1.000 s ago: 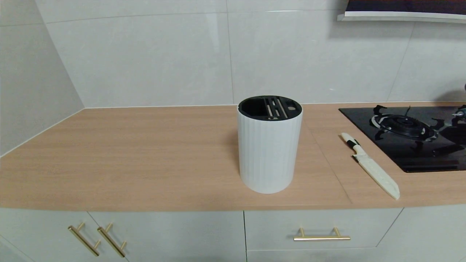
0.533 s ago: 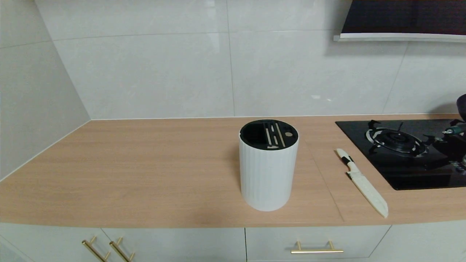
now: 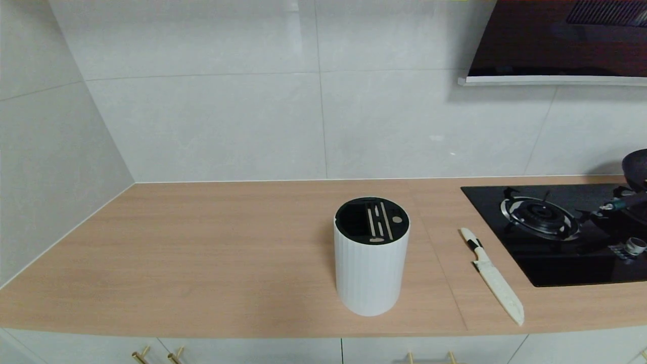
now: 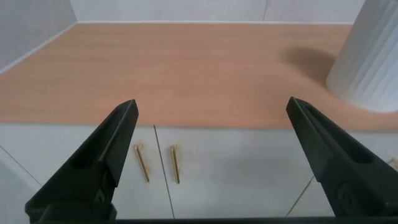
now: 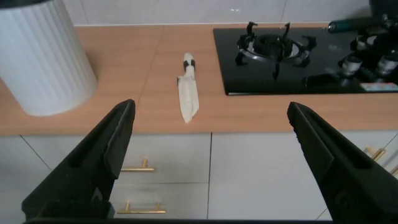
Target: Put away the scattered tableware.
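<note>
The right gripper (image 5: pixel 209 107) hangs released and empty off the countertop's (image 3: pixel 202 253) front edge, and the left gripper (image 4: pixel 211 101) does likewise. The knife (image 5: pixel 188 93) lies flat near that edge, between the white slotted holder (image 5: pixel 43 59) and the hob (image 5: pixel 292 62). The right arm would do best to close across the handle, clear of the blade.

White holder (image 4: pixel 368 59) cropped at edge; dark pan (image 3: pixel 638 168) cropped at right; slots (image 3: pixel 380 223) contents unclear.

Left gripper (image 4: pixel 211 106): fingers (image 4: pixel 99 155) spread wide. Right gripper (image 5: pixel 211 106): fingers (image 5: pixel 93 155) spread wide. Both held low, pointing forward.
</note>
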